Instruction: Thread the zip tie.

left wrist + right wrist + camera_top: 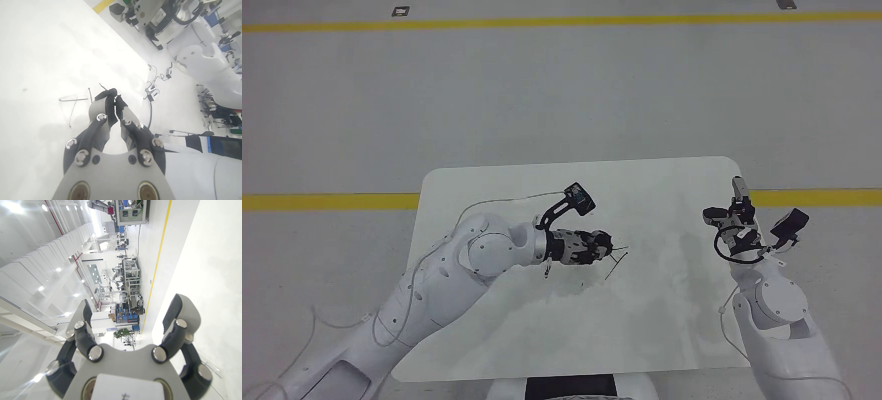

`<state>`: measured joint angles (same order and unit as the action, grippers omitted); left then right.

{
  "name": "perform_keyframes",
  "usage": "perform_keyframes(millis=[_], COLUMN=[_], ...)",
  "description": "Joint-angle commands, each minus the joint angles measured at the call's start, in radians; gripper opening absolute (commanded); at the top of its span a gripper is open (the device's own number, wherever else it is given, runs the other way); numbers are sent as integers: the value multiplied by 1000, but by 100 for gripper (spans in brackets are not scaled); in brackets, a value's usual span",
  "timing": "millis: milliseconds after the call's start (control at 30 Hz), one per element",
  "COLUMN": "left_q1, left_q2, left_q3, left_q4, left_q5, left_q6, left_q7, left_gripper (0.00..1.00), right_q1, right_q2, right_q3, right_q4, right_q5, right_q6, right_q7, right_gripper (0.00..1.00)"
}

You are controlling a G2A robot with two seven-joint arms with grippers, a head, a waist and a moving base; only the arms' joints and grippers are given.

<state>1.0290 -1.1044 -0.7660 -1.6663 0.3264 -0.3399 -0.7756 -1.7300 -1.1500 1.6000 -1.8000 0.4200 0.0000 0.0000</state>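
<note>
Left gripper (pixel 115 97) pinched shut on a zip tie (pixel 103 87), mid-frame | right gripper (pixel 132 308) spread apart, empty, top view's right | spare ties (pixel 73 99) loose on table (pixel 37 56) | threading apparently not begun, no loop visible

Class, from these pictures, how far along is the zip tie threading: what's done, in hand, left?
Done: left gripper has jaws shut on a zip tie. In hand: it is held over the table, no loop visible. Left: the right gripper, jaws open and empty, probably must take the free end and thread it.
</note>
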Motion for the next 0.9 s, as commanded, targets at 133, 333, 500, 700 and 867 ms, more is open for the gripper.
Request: perform_keyframes(millis=[133,333,500,700,867], left_q1=[45,99,106,106,122], left_q2=[44,90,103,103,105], left_q3=[-11,-42,-44,-44,-59], left_q4=[-59,-114,-129,-129,-116], left_q5=[-78,-137,-137,-137,-145], left_q6=[0,0,0,0,0], left_q7=[30,132,145,145,180], left_gripper=[0,0,0,0,0], right_q1=[0,0,0,0,0], right_q2=[0,0,0,0,0], right_q3=[0,0,0,0,0], right_q4=[0,0,0,0,0], right_q5=[0,0,0,0,0], right_q6=[0,0,0,0,0], right_q7=[0,0,0,0,0], right_gripper=[100,100,100,100,100])
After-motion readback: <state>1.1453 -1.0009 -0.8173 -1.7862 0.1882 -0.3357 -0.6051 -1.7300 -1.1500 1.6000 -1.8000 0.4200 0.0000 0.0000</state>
